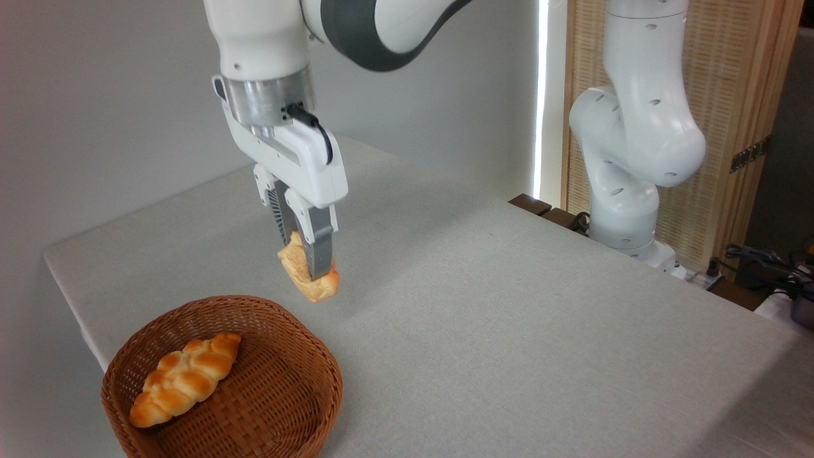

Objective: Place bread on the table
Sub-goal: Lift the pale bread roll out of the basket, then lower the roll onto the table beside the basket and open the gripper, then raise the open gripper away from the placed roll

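Observation:
The bread (316,287), a short pale-golden roll, hangs tilted in the air just past the far rim of the basket, above the table (509,305). My gripper (308,267) is shut on the bread, its grey fingers (320,249) clamping the roll's middle from above. The roll's shadow falls on the grey-beige cloth to the right of it, so it is clear of the surface.
A round brown wicker basket (299,407) stands at the table's near left corner with a longer orange-brown braided loaf (184,378) lying in it. The arm's white base (629,159) rises at the far right edge, with cables (763,257) beyond it.

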